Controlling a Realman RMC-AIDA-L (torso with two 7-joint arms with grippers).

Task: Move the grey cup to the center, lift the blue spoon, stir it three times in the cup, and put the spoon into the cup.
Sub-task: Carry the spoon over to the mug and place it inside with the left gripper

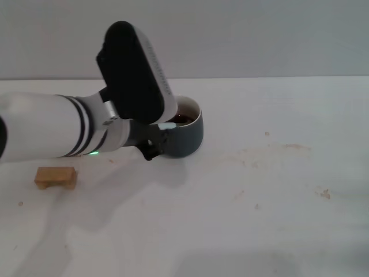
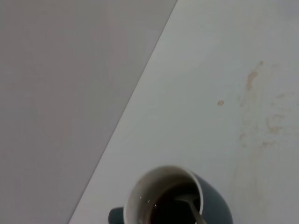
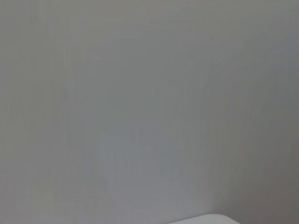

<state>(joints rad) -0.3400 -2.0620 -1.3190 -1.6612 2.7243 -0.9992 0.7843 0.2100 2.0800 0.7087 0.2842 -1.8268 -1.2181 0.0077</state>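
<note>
Nearest us, one small wooden block (image 1: 56,177) lies on the white table (image 1: 248,219), well apart from the work. Beyond it, our left gripper (image 1: 154,141) sits against the near left side of the one grey cup (image 1: 185,135); its black housing hides the fingers, so we cannot tell how wide they stand. One blue spoon (image 2: 192,209) leans in the cup's dark liquid, its pale handle tip at the gripper. Brown stains mark the table right of the cup.
</note>
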